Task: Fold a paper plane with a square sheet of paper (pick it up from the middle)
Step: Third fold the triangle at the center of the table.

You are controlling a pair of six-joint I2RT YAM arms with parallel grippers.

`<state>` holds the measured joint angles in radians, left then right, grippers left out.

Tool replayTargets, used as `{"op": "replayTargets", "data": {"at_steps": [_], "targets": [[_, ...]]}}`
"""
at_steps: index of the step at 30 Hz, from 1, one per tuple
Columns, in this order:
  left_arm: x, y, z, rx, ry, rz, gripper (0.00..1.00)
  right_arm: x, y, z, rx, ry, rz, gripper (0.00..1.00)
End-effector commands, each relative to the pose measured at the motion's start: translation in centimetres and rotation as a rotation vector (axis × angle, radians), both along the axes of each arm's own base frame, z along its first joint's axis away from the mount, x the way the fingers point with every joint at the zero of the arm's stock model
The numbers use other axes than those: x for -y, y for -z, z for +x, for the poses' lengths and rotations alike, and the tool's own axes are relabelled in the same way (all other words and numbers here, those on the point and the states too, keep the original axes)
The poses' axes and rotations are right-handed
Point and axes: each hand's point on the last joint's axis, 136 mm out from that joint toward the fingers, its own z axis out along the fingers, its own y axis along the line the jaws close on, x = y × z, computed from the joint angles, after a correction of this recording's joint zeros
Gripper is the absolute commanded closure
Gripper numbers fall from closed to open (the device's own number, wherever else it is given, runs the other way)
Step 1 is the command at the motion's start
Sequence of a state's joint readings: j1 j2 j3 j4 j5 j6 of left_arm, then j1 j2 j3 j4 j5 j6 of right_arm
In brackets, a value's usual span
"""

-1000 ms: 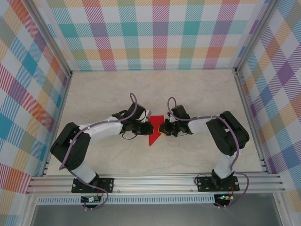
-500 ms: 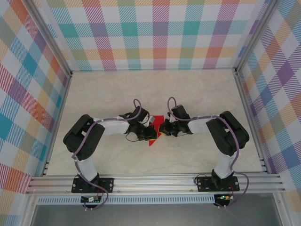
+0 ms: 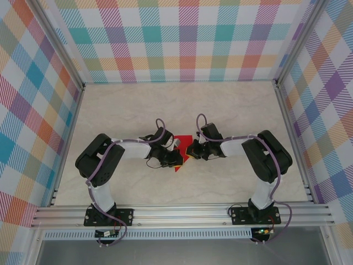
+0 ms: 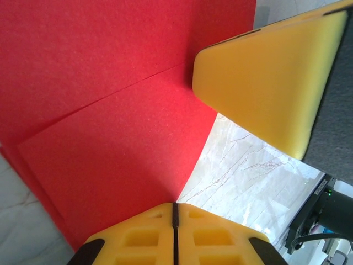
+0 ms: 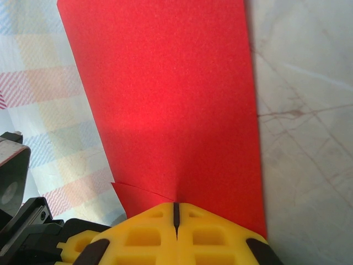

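Paper: one sheet of paper (image 3: 178, 165), bright red, creased (a straight fold line crosses it in the left wrist view (image 4: 110, 110)).
Grippers: two, facing each other tip to tip over the sheet.
Left gripper (image 3: 175, 158): its yellow fingertips are pressed together with no gap, pressing down on a corner of the sheet (image 4: 174, 232).
Right gripper (image 3: 189, 152): fingertips likewise squeezed tight (image 5: 175, 221), pressing down on the sheet (image 5: 171, 99) near its right side.
Place: the sheet sits between the two grippers at mid-table, a little toward the near side; its lower tip pokes out below the left gripper in the top view.
Edges: in the right wrist view the sheet's right edge runs long and straight over the table (image 3: 231, 110); the left edge slants, and a small second layer peeks out just left of the fingertips.
Neighbour: one yellow pad (image 4: 265, 83) of the right gripper stands at the sheet's edge in the left wrist view (whether it touches there I cannot tell).
Room: bare tabletop shows beyond the grippers and on both sides; three checked walls (image 3: 182, 38) stand well apart, and a metal rail (image 3: 182, 212) lines the near edge.
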<state>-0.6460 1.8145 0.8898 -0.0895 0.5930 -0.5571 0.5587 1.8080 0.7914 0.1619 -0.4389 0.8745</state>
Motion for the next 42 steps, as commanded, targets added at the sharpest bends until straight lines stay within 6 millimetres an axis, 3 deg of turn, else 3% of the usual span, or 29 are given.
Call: {"op": "replayTargets", "data": {"at_steps": [1, 24, 29, 33, 37, 42], "targets": [[-3.2, 2.3, -2.7, -0.086, 0.0, 0.128, 0.92, 1.9, 3.1, -1.8, -0.082, 0.009, -0.127, 0.99], [-5.4, 1.4, -4.6, -0.084, 0.0, 0.129, 0.91, 1.8, 3.2, -1.7, -0.085, 0.001, -0.129, 0.98], [-5.5, 0.5, -5.0, -0.083, 0.008, 0.106, 0.91, 1.0, 2.1, -1.2, -0.07, -0.011, -0.095, 0.97], [-5.0, -2.3, -3.9, -0.012, 0.003, 0.076, 0.89, 0.1, -0.7, 0.0, -0.017, -0.032, -0.063, 0.94], [-4.5, -5.6, -1.4, 0.117, -0.024, 0.067, 0.86, 0.3, -3.8, 1.1, 0.058, -0.009, -0.074, 0.87], [-3.7, -6.8, 1.4, 0.196, -0.042, 0.076, 0.84, 2.2, -4.6, 1.2, 0.08, 0.047, -0.102, 0.73]]}}
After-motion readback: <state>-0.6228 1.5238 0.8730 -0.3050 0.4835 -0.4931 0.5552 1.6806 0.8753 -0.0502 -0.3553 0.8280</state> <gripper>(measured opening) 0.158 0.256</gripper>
